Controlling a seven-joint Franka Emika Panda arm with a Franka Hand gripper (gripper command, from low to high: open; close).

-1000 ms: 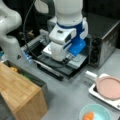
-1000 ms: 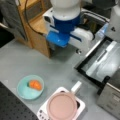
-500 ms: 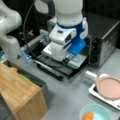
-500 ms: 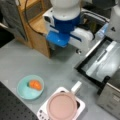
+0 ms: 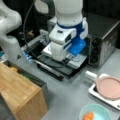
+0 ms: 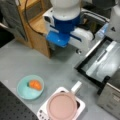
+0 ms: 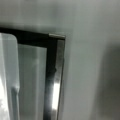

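Oven door [image 5: 75, 62]: lying open and flat before the oven [image 5: 105, 47] in a front view, its handle [image 7: 55, 82] showing in the wrist view.
Gripper [image 5: 66, 60]: hanging just over the door; fingers hidden, state untellable.
Bowl [image 6: 30, 87]: sitting well apart, holding an orange thing [image 6: 35, 84].
Pan [image 6: 62, 106]: resting beside the bowl.
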